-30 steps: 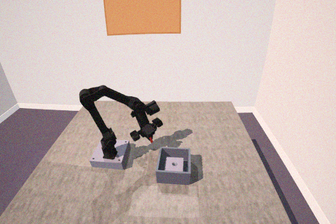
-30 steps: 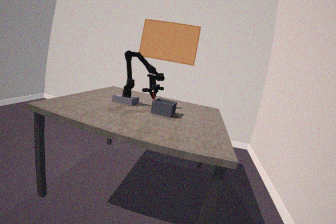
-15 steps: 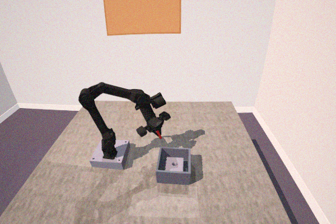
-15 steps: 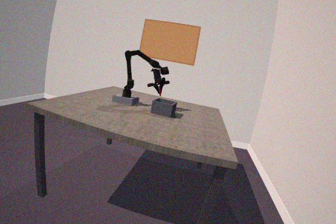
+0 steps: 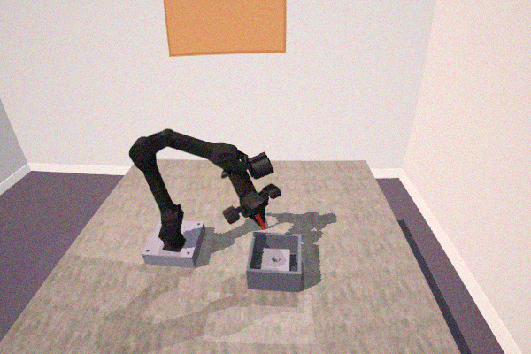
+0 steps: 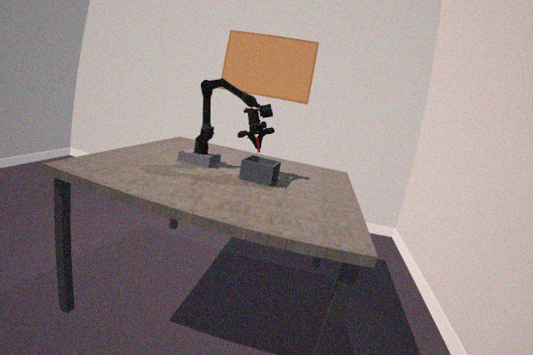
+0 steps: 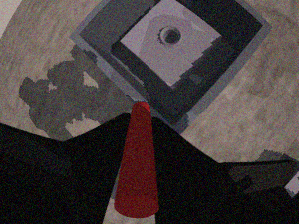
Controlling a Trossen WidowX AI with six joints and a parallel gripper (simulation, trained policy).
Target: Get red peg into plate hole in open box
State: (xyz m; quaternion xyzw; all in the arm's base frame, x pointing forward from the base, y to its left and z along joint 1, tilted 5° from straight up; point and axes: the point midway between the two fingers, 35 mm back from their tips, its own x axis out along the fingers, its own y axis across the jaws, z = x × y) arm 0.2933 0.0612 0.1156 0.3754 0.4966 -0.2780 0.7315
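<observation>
My gripper (image 5: pixel 262 225) (image 6: pixel 258 147) (image 7: pixel 140 121) is shut on the red peg (image 5: pixel 259 220) (image 6: pixel 258 144) (image 7: pixel 138 164) and holds it in the air, a little tilted, with its lower tip sticking out past the fingertips. The peg is above and just behind the rim of the open grey box (image 5: pixel 274 280) (image 6: pixel 258 172) (image 7: pixel 92 49). In the wrist view the peg's tip overlaps the near wall of the box. The light plate (image 5: pixel 268 264) (image 7: pixel 145 38) lies at the bottom of the box, with a round hole (image 5: pixel 275 258) (image 7: pixel 171 35) near its middle. The exterior view does not show the plate.
The arm's light base block (image 5: pixel 170 259) (image 6: pixel 186 157) stands left of the box on the table (image 5: pixel 376 305) (image 6: pixel 284 209). The box walls rise around the plate. The arm's shadow falls behind and to the right of the box.
</observation>
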